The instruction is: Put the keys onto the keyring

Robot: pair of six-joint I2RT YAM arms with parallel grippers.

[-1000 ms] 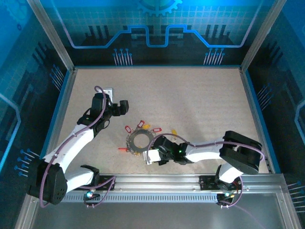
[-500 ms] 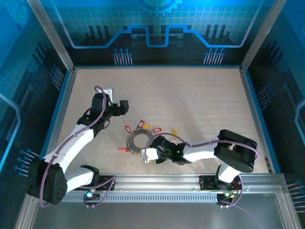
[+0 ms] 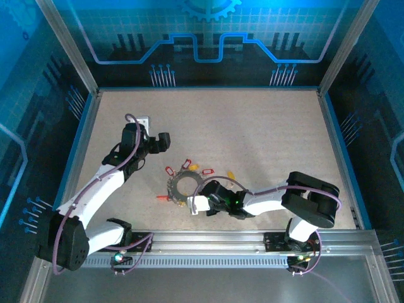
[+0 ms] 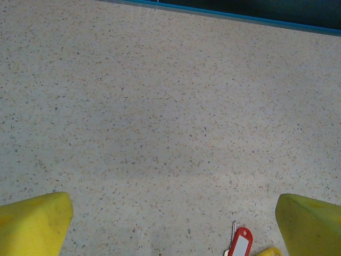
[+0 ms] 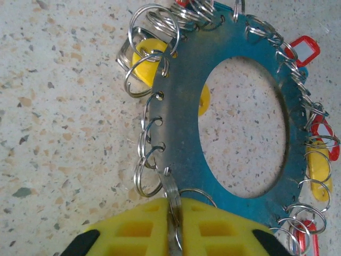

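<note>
My right gripper [image 5: 175,213] is cropped by the bottom edge of its wrist view. The thin metal piece [image 5: 170,186] pinched between its pads vanishes there, so I cannot tell wire loop from key blade. Those pads hide the keyring's [image 5: 178,133] near rim, and the ring covers half a yellow key [image 5: 145,53]. My left gripper [image 4: 173,224] has both fingertips cropped at the bottom corners, and a red key [image 4: 241,244] is visible on the table between them. From above, the keys [image 3: 207,171] are small, but those in view can be counted.
</note>
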